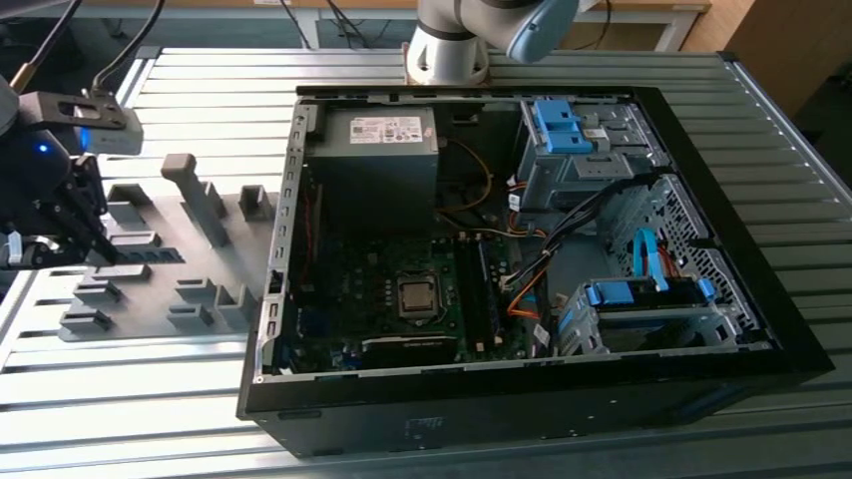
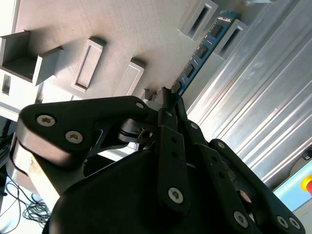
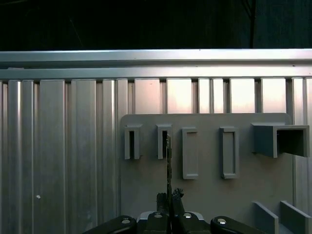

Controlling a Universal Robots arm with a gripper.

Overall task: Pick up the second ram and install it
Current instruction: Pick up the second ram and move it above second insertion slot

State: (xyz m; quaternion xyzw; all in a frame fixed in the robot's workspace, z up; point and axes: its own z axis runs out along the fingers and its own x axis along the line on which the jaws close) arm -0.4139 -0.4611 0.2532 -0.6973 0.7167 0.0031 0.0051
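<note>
At 9 o'clock of the computer case [image 1: 533,419] in the exterior view, over the grey fixture plate [image 1: 200,299], the gripper [image 2: 169,96] pinches narrow on the second ram [image 2: 202,48]. The ram's long axis runs straight out from the gripper, toward 3 o'clock.

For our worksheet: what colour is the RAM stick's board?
The RAM stick is blue with dark chips; second wrist view.

We see a ribbed alu tabletop [image 1: 120,399], glare on its slats; wood panel [image 1: 785,40] at the exterior view's right; dark bg beyond tabletop edge in first wrist view.
</note>
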